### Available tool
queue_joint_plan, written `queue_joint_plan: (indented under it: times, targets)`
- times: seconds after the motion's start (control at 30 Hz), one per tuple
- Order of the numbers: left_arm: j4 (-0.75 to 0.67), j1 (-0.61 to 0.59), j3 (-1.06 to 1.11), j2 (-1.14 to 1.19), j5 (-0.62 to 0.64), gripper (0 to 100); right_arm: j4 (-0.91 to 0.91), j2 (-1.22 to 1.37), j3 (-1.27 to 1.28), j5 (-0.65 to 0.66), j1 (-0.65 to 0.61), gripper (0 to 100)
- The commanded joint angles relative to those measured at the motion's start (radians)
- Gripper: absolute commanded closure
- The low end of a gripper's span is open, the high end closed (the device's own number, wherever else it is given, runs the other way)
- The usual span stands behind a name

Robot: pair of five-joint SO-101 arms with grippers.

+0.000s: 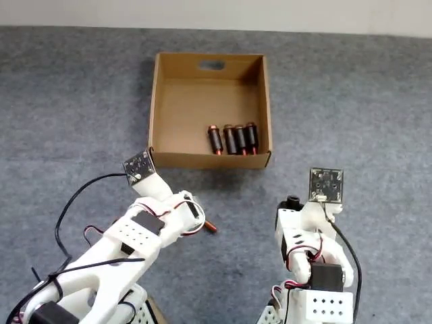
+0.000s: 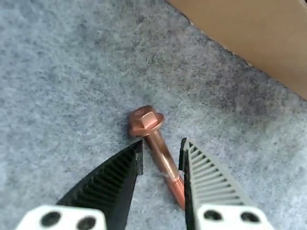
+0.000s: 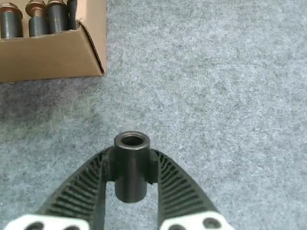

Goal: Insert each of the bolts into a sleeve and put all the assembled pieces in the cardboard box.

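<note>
The bolt (image 2: 160, 160) is seen lying on the carpet (image 1: 81, 101), straddled by the left gripper (image 2: 161, 143), jaws apart. The sleeve (image 3: 130, 167) is clamped tight in the right gripper (image 3: 130, 158). Four assembled pieces (image 1: 233, 140) are laid side by side in the box (image 1: 155, 108), near its front wall.

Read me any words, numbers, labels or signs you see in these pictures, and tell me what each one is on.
No text can be read in any view.
On the head of the bolt: perhaps faint raised marks, too blurred to read.
On the cardboard box: no print on the faces that show.
On the sleeve: no marking visible.
</note>
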Motion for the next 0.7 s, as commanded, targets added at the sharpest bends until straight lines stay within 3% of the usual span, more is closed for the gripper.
queue_joint_plan:
  times: [0.0, 0.17, 0.37, 0.67]
  targets:
    - [-0.014, 0.018, -0.022, 0.002, -0.011, 86, -0.001, -0.012, -0.005, -0.002, 0.004, 99.2]
    - [0.012, 0.019, -0.047, 0.002, -0.014, 86, -0.001, -0.012, -0.005, -0.002, 0.004, 99.2]
    - [0.269, 0.019, -0.226, 0.001, -0.038, 92, -0.001, -0.012, -0.005, -0.002, 0.004, 99.2]
    - [0.302, 0.077, -0.251, 0.001, -0.054, 76, 0.001, -0.012, -0.005, -0.002, 0.004, 99.2]
